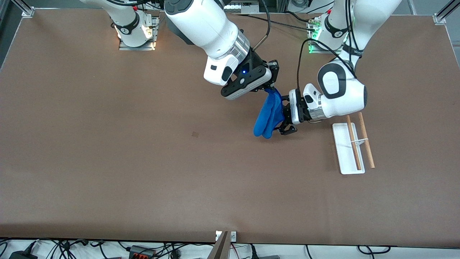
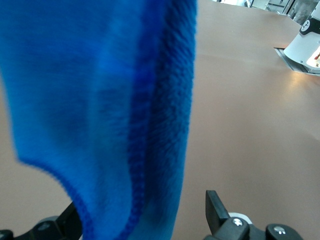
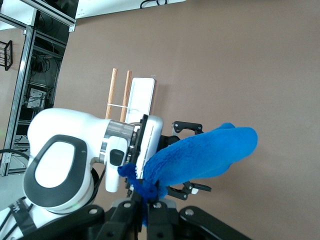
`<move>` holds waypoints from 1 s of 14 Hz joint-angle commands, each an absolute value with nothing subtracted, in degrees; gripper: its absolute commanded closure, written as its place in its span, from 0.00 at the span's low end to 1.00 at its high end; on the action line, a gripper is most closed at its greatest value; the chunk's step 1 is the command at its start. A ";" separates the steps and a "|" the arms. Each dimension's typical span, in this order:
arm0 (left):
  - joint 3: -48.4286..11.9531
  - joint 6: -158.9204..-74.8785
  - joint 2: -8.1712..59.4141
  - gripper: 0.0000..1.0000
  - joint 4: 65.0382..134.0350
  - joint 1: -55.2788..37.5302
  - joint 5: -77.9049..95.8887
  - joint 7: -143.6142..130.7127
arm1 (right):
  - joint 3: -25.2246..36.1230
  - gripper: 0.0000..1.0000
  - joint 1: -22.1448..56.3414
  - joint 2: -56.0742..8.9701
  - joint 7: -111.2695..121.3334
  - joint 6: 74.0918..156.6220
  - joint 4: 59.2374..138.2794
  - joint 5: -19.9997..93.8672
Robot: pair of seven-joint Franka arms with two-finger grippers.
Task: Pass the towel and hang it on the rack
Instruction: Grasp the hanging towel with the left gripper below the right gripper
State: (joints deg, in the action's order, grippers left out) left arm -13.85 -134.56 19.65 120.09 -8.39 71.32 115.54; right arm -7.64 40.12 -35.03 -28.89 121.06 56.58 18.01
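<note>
The bright blue towel (image 1: 267, 115) hangs bunched in the air over the middle of the table. My right gripper (image 1: 270, 90) is shut on its top corner, and the right wrist view shows that pinch (image 3: 147, 200) with the towel (image 3: 200, 155) drooping away from it. My left gripper (image 1: 284, 118) is open, with one finger on each side of the hanging cloth and not pressing it. In the left wrist view the towel (image 2: 100, 100) fills the space between the spread fingers of the left gripper (image 2: 145, 212). The rack (image 1: 354, 145), a white tray with two wooden rods, stands on the table toward the left arm's end.
Both arm bases (image 1: 136, 32) (image 1: 323, 36) stand along the table's edge farthest from the front camera. The rack (image 3: 135, 97) also shows in the right wrist view, next to the left arm's wrist. A small dark mark (image 1: 195, 134) lies on the brown table.
</note>
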 commanded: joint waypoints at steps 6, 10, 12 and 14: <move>-14.94 -139.22 20.92 0.99 117.16 -10.72 77.59 119.35 | -7.65 1.00 40.34 -35.24 -29.36 121.55 55.99 16.79; -14.94 -139.22 21.53 0.99 117.16 -10.55 78.05 118.92 | -7.65 1.00 40.25 -35.24 -29.18 121.47 56.07 16.79; -14.94 -139.13 21.53 0.99 117.16 -10.20 78.05 118.74 | -7.65 1.00 40.17 -35.24 -29.01 121.46 56.07 16.87; -14.85 -138.96 21.18 0.99 117.16 -9.84 77.96 117.25 | -7.65 1.00 39.82 -35.24 -28.83 121.46 56.07 16.87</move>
